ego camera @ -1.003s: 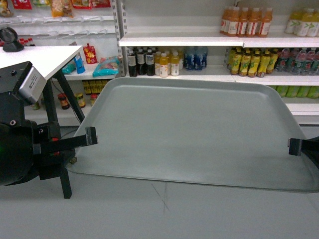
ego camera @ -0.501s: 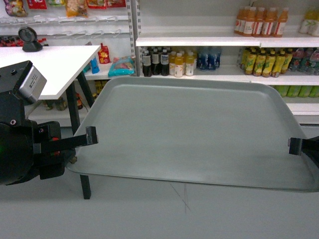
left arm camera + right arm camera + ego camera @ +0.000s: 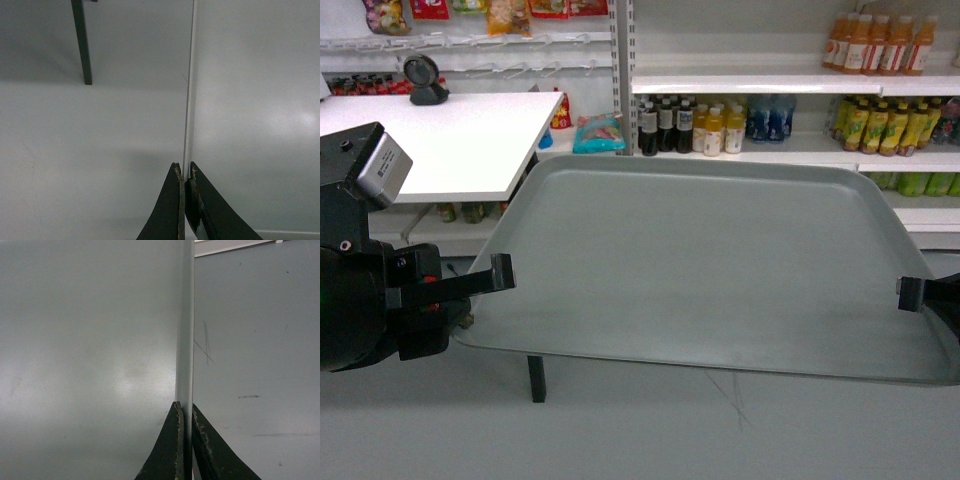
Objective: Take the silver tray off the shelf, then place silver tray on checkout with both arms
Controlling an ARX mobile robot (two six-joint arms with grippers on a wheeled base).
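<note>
A: Tray (image 3: 710, 270) status?
B: Off the shelf (image 3: 790, 150), held over the floor, right of the counter (image 3: 450, 140).
A: Hands?
B: Left hand (image 3: 185, 175) and right hand (image 3: 186, 412) each clamped on a tray rim.

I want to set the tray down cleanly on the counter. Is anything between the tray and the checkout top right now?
Nothing visible blocks it. The silver tray, held by the left gripper and the right gripper, hangs beside the checkout; only a small black scanner sits at the checkout's far edge.
</note>
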